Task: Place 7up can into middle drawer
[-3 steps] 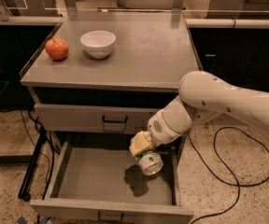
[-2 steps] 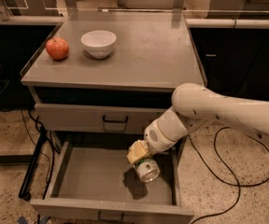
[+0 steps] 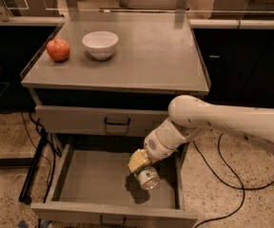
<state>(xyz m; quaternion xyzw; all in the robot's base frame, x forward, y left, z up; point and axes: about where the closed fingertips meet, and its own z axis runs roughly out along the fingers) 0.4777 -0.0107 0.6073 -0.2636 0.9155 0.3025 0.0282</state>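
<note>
The 7up can (image 3: 148, 177), silvery with a greenish label and a shiny end facing me, lies tilted inside the open middle drawer (image 3: 92, 184), at its right side, just above the grey floor. My gripper (image 3: 141, 166) reaches down from the white arm at the right and is shut on the can, its yellowish fingers (image 3: 137, 160) clamped on the can's upper end. The drawer is pulled far out, with its dark bar handle at the front edge (image 3: 109, 221).
The upper grey drawer (image 3: 99, 121) with a black handle is closed. On the cabinet top (image 3: 151, 56) stand a white bowl (image 3: 100, 44) and a red apple (image 3: 58, 50). Black cables lie on the floor at both sides.
My gripper and the can have moved down, deeper into the drawer. The can stays in the grip.
</note>
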